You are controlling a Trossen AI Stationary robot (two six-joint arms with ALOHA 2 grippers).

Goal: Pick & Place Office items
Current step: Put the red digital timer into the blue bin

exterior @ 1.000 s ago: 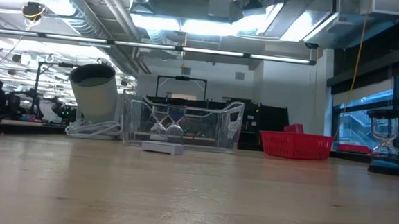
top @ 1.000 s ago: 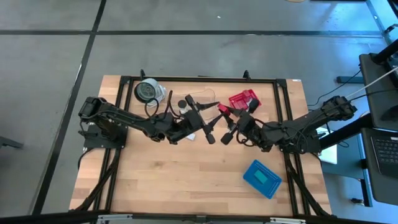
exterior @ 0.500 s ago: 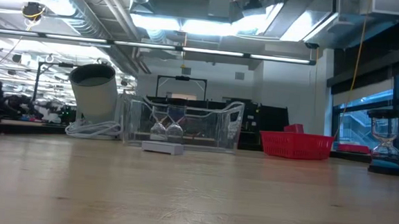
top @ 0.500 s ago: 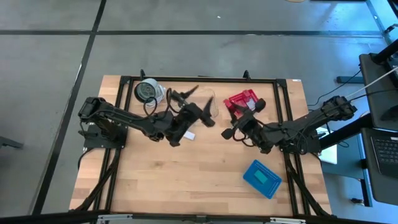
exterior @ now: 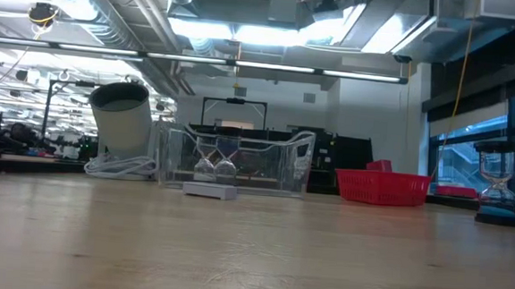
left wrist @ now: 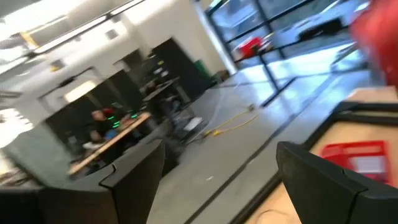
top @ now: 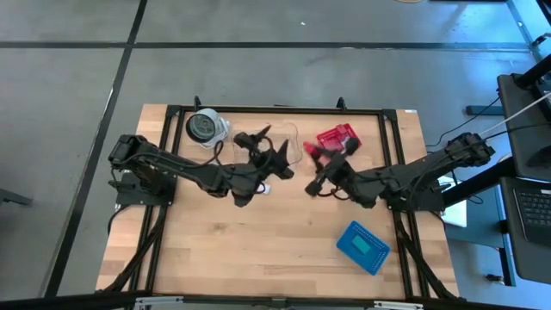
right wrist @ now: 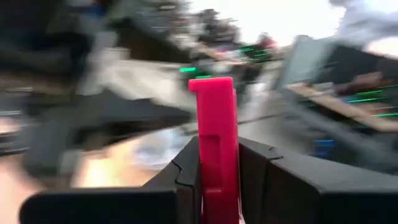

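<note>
My right gripper (top: 315, 165) hovers over the table's middle, just to the near left of the red mesh basket (top: 337, 137), and is shut on a small red office item (right wrist: 217, 134). My left gripper (top: 269, 153) is open with nothing between its fingers (left wrist: 134, 180). It hangs over the clear container (exterior: 234, 161) at the table's far middle. A small white block (top: 263, 187) lies flat on the wood near the left gripper. The same white block (exterior: 210, 190) shows in front of the container in the low view. My right gripper pinches the red item's lower part (right wrist: 217, 186) between its two fingers. The item's upper end (right wrist: 214, 93) sticks out past the fingertips. It is lifted clear of the table.
A round black-and-silver object (top: 205, 127) with a white cable sits at the far left. A blue flat box (top: 362, 247) lies at the near right. An hourglass (exterior: 496, 190) stands far to the right in the low view. Bare wood fills the near half of the table.
My left gripper has drawn away from the right gripper, toward the far left and the clear container, turning as it went, and its fingers have spread. My right gripper has stayed nearly in place with the red item.
</note>
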